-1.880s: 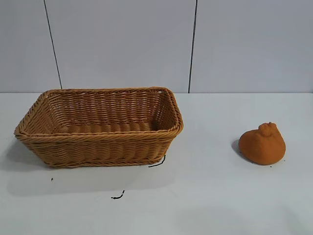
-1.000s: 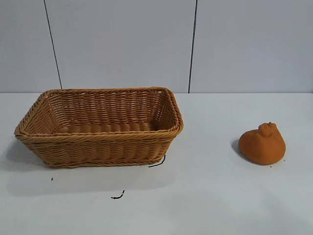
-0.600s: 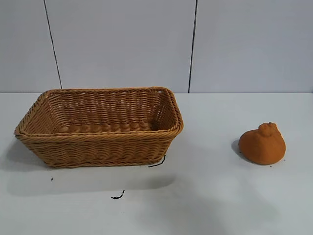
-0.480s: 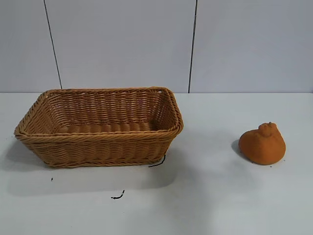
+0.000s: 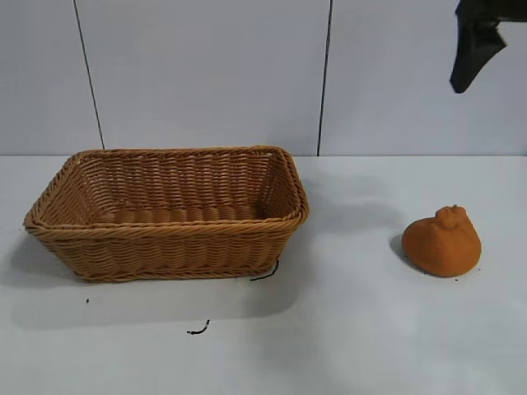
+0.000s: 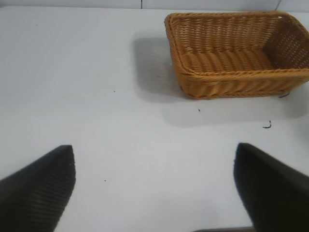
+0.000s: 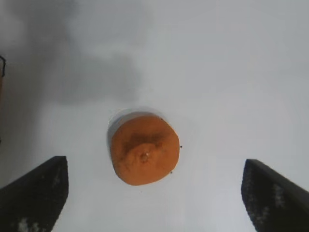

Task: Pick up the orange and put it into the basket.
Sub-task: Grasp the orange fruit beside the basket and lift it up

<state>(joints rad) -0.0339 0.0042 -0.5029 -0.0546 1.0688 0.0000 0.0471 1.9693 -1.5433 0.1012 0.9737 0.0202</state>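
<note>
Only a dark tip of the right gripper (image 5: 471, 51) shows from the outside, high up at the far right, well above the table. Seen from its own wrist it points steeply down, with the two black fingers (image 7: 34, 193) spread wide and nothing between them. The left gripper (image 6: 154, 186) sits high at the near left edge of the table, tilted gently downward, fingers (image 6: 36, 188) wide apart and holding nothing.

Black tapered jaws, ribbed texture; right gripper (image 7: 154, 193) pads white-flecked.
</note>
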